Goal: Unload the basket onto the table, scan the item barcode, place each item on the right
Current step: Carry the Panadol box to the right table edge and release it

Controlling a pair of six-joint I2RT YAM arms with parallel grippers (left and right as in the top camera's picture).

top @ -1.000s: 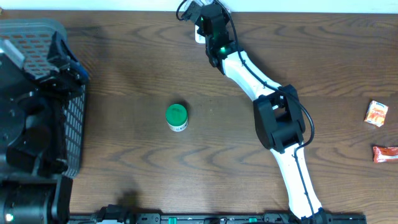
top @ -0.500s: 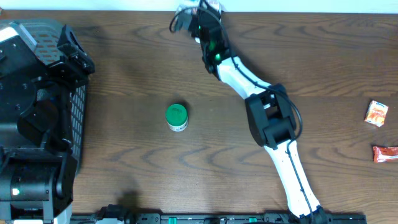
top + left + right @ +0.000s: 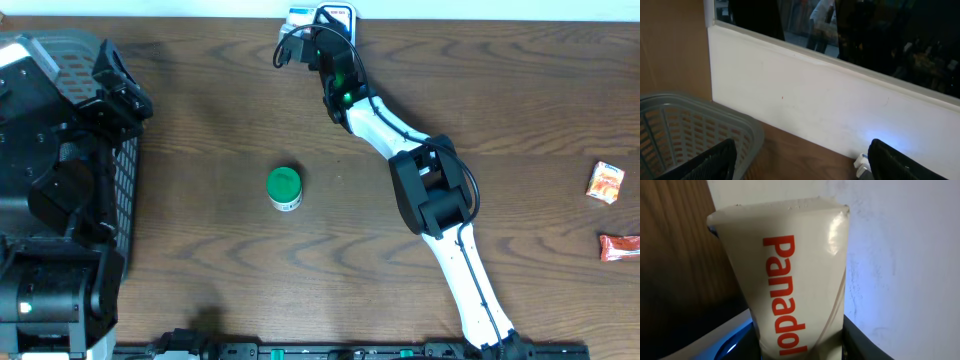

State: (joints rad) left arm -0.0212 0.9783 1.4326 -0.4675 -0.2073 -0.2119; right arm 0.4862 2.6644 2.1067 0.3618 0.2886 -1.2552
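Note:
A cream Panadol box (image 3: 790, 280) with red lettering fills the right wrist view, held up in front of the white wall. My right gripper (image 3: 800, 347) is shut on its lower part, with a dark finger on each side. Overhead, this gripper (image 3: 312, 32) reaches to the table's far edge, and the box end (image 3: 299, 14) pokes out beyond it. A blue glow lies on the wall and on a white surface (image 3: 715, 340) by the box. No barcode shows. My left gripper (image 3: 805, 170) is open and empty, raised over the basket (image 3: 685, 125).
A green-lidded tub (image 3: 284, 188) stands mid-table. Two orange snack packets (image 3: 605, 182) (image 3: 620, 246) lie at the right edge. The grey basket (image 3: 122, 200) sits at the left under the left arm. A small white device (image 3: 336, 14) rests against the far wall.
My right arm has edged left and down, carrying the box with it. The left arm shifted over the basket early on, then held still.

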